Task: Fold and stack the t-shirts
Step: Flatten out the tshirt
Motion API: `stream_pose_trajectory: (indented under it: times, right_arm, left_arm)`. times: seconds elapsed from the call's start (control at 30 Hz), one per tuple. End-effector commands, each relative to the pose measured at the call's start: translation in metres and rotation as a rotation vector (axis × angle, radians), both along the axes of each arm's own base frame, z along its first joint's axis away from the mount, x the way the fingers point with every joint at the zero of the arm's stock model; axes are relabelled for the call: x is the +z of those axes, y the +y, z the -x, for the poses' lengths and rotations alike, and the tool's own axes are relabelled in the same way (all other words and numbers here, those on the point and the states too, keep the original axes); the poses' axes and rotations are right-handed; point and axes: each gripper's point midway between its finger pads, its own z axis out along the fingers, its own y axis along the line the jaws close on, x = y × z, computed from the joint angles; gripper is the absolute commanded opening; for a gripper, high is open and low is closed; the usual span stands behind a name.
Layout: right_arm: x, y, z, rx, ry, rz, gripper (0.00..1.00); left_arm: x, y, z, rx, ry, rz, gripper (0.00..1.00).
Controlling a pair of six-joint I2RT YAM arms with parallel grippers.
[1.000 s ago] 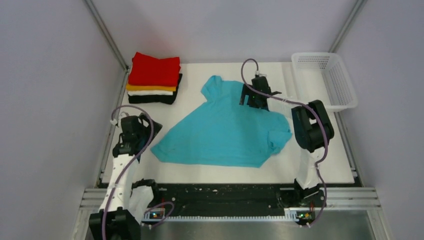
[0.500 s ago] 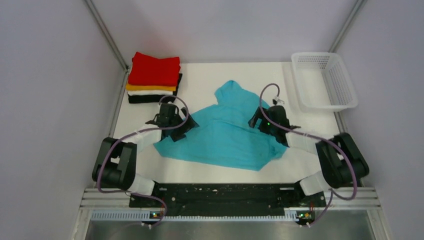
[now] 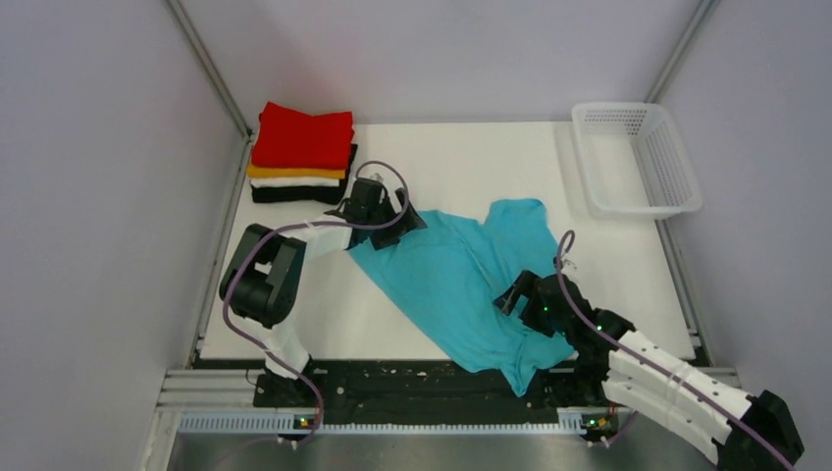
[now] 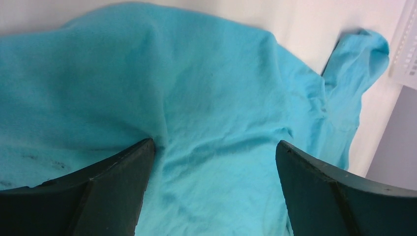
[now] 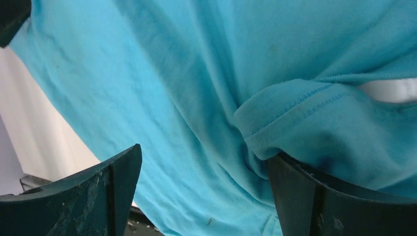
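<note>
One turquoise t-shirt, four-shirt stack, left end effector, right end effector (both apart)

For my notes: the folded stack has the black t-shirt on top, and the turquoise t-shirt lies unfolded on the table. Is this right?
No. The top external view shows the red t-shirt on top of the stack; the black t-shirt is at the bottom. The rest is right.
</note>
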Motion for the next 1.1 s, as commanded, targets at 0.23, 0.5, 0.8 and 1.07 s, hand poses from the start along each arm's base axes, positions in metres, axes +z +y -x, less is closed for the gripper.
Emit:
stream_pose_trajectory:
  times: [0.23, 0.5, 0.8, 1.07]
  right_arm:
    - [0.098, -0.046, -0.094, -0.097, -0.235, 0.379, 0.99]
    - [0.104, -0.064, -0.184, -0.126, -0.231, 0.378, 0.99]
    - [0.092, -0.068, -0.219, -0.11, -0.22, 0.351, 0.98]
    - [0.076, -0.08, -0.223, -0.142, -0.191, 0.354, 0.98]
  left_arm:
    - [0.046, 0.093, 0.022, 0.172, -0.072, -0.406, 0.99]
    - [0.028, 0.182, -0.009, 0.327, 0.048, -0.536, 0.97]
    - [0.001, 0.185, -0.046, 0.305, 0.15, -0.489, 0.79]
    - [-0.025, 0.166, -0.045, 0.242, 0.227, -0.436, 0.63]
